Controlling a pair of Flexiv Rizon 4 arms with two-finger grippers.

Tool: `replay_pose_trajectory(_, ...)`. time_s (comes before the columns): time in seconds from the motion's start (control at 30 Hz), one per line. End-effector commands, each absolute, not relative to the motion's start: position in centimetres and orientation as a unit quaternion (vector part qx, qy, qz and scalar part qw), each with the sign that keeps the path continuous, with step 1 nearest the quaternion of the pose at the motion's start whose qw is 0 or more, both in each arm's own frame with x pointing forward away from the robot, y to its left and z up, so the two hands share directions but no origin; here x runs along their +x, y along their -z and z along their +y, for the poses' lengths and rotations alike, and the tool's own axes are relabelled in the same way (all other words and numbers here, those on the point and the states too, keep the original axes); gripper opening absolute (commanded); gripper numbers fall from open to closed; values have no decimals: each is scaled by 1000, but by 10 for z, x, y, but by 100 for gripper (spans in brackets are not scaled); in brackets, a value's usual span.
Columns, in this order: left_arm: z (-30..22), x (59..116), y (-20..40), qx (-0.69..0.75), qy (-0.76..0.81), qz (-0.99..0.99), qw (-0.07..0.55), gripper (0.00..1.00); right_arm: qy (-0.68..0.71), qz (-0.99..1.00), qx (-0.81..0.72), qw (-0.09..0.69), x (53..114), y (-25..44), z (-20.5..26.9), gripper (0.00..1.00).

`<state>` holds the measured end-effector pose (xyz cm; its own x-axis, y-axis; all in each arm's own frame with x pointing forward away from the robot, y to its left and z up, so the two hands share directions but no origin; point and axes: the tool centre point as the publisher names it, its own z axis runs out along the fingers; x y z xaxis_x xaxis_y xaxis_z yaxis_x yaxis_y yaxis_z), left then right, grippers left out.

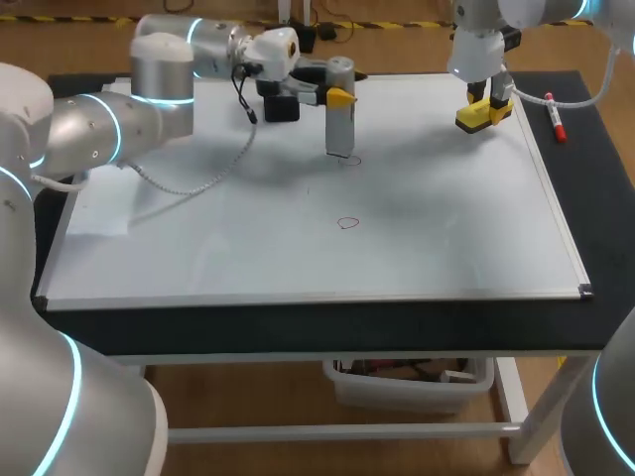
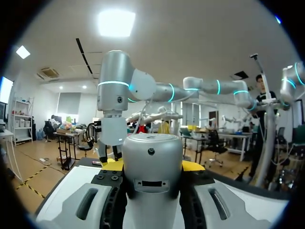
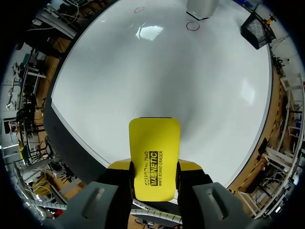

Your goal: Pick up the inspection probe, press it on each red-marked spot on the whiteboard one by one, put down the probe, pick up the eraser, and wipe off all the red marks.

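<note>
Left gripper (image 1: 337, 97): held over the far middle of the whiteboard (image 1: 446, 228), its yellow-tipped fingers pinched on the probe from two sides
Probe (image 1: 340, 129): stood upright, its base low at the whiteboard's far middle; contact with the surface cannot be told
Far red mark (image 1: 352, 160): drawn on the whiteboard just beside the probe's base, seemingly not covered by it
Near red mark (image 1: 347, 223): drawn close to the whiteboard's centre, apart from the probe
Step in hand: judged to be the pressing of the far mark, the near one being left for afterwards
How it is best done: the base should be centred over the ring, the probe kept plumb and pushed straight down gently (a tilted press could skid on the whiteboard and smear the ink), then lifted clear
Cable (image 1: 198, 178): hung from the left arm over the whiteboard's far left part; no mark is crossed by it
Right gripper (image 1: 486, 104): held over the whiteboard's far right corner, fingers clamped on the yellow eraser (image 1: 481, 117)
Marker pen (image 1: 556, 119): laid just off the whiteboard's right edge
In the way: nothing is seen on the whiteboard between the probe and the near mark
</note>
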<state>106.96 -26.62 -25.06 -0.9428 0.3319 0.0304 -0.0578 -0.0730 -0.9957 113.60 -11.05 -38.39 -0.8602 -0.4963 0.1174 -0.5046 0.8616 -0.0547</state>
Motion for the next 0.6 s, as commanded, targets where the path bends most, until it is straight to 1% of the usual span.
replay_pose_trajectory(0.03,-271,1077,257,-158,-717,-652,190,0,-44,-963,260,51,1136,382,-111,0)
replay_pose_trajectory(0.6,-277,1076,268,-155,-713,-653,204,0,-44,-963,260,51,1136,382,-111,0)
